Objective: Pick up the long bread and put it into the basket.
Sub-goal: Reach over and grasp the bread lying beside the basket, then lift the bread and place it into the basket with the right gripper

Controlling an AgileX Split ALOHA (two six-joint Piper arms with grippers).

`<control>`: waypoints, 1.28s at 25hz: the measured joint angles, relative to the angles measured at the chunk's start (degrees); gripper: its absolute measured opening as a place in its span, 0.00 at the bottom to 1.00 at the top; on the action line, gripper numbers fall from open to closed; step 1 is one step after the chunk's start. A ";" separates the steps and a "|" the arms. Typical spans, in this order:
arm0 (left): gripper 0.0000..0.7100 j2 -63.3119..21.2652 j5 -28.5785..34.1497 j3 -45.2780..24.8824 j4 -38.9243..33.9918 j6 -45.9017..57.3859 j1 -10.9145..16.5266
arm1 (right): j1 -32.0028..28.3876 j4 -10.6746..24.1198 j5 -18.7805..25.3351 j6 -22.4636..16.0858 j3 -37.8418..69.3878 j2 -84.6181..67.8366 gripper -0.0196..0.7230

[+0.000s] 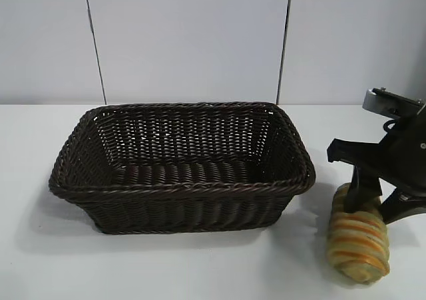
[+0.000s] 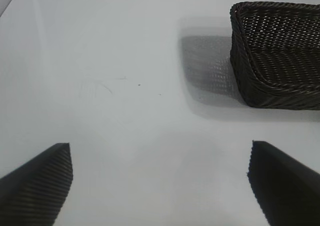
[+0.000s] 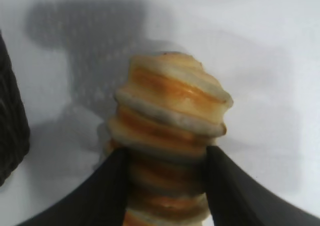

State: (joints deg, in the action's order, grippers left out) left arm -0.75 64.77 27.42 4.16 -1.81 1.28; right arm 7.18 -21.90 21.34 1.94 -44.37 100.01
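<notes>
The long bread [image 1: 357, 241], a ridged tan loaf with orange-brown stripes, lies on the white table to the right of the basket [image 1: 180, 187]. My right gripper [image 1: 374, 205] is down over its far end, and both black fingers press the loaf's sides. In the right wrist view the long bread [image 3: 172, 116] fills the gap between the fingers [image 3: 102, 191], so the right gripper [image 3: 167, 173] is shut on it. The dark-brown wicker basket holds nothing. My left gripper [image 2: 160, 178] hovers open over bare table, with the basket [image 2: 280, 60] off to one side.
A white panelled wall [image 1: 186, 40] stands behind the table. Bare white tabletop [image 1: 166, 267] lies in front of the basket and to its left.
</notes>
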 joint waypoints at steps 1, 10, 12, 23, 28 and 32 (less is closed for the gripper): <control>0.96 0.00 0.00 0.00 0.00 0.00 0.00 | 0.00 0.00 0.16 0.00 0.00 -0.15 0.13; 0.96 0.00 0.00 0.00 0.00 0.00 0.00 | 0.00 1.72 9.72 -0.38 -7.05 -6.74 0.11; 0.96 0.00 0.00 0.00 0.00 0.00 0.00 | 0.00 2.93 12.51 -0.75 -9.67 -8.19 0.11; 0.96 0.00 0.00 0.00 0.00 -0.04 0.00 | 0.24 6.61 22.84 -0.79 -21.40 -8.73 0.11; 0.96 0.00 0.00 0.00 0.00 -0.04 0.00 | 4.18 6.88 24.42 4.08 -26.82 -7.91 0.11; 0.96 0.00 0.00 0.00 0.00 -0.04 0.00 | 8.98 6.92 25.72 5.70 -32.49 -4.42 0.11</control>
State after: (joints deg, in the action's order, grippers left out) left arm -0.75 64.77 27.42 4.16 -1.85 1.28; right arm 16.16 -14.98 47.06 7.64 -76.86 95.59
